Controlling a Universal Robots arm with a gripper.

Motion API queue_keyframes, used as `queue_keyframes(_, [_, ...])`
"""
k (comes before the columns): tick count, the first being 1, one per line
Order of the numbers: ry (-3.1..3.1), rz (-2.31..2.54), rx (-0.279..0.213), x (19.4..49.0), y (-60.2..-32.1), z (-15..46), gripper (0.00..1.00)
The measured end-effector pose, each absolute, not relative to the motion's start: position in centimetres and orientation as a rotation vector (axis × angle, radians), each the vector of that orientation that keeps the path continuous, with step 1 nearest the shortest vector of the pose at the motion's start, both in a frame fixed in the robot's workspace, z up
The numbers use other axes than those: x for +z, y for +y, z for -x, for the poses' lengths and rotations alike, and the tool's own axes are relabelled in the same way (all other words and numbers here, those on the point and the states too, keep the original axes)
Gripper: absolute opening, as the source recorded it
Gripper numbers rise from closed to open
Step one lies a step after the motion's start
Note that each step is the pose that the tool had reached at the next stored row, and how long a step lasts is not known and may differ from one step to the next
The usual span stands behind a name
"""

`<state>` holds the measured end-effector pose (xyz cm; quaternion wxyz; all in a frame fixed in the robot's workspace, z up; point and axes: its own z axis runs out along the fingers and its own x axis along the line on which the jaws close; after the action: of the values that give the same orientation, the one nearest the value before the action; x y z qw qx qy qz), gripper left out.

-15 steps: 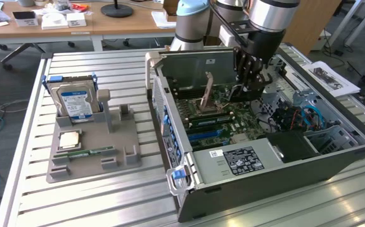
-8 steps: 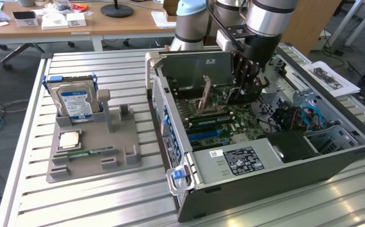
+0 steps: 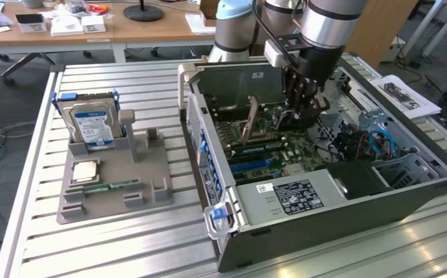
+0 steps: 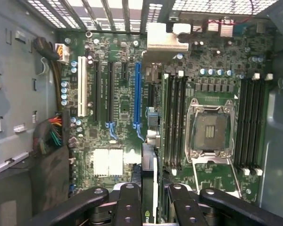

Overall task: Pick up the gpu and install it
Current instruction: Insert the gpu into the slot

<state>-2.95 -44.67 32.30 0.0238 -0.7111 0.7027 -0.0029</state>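
As the gripper [image 4: 152,194] is pinching the gpu [image 4: 148,160] edge-on in a narrow grip above the motherboard [image 4: 120,101], the pickup is looking done and the seating is looking unfinished.

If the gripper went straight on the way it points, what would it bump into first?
Probably the green motherboard. The gripper points straight at it, and the gpu clamped in it would likely touch first, beside the long blue slot. Depth is unclear.
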Motion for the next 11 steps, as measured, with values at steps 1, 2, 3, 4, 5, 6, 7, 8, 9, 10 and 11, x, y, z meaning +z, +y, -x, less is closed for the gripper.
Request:
queue_keyframes(1, [2.174, 2.202, -0.009, 32.3, -44.8, 3.0, 0.27])
queue_keyframes(2, [2.174, 2.202, -0.009, 32.3, -44.8, 3.0, 0.27])
queue_keyframes(3, [2.174, 2.202, -0.009, 32.3, -44.8, 3.0, 0.27])
queue_keyframes(4, [2.173, 2.202, -0.009, 32.2, -44.8, 3.1, 0.27])
queue_keyframes(5, [2.174, 2.202, -0.009, 32.1, -44.8, 3.1, 0.27])
queue_keyframes(6, [2.174, 2.202, -0.009, 32.0, -44.8, 3.1, 0.27])
queue_keyframes(7, [2.173, 2.202, -0.009, 31.8, -44.8, 3.2, 0.27])
queue_keyframes(8, [2.173, 2.203, -0.009, 31.6, -44.8, 3.2, 0.27])
queue_keyframes(9, [2.172, 2.203, -0.009, 31.4, -44.8, 3.2, 0.27])
queue_keyframes(10, [2.172, 2.203, -0.009, 31.3, -44.8, 3.3, 0.27])
queue_keyframes(11, [2.171, 2.204, -0.009, 31.1, -44.8, 3.3, 0.27])
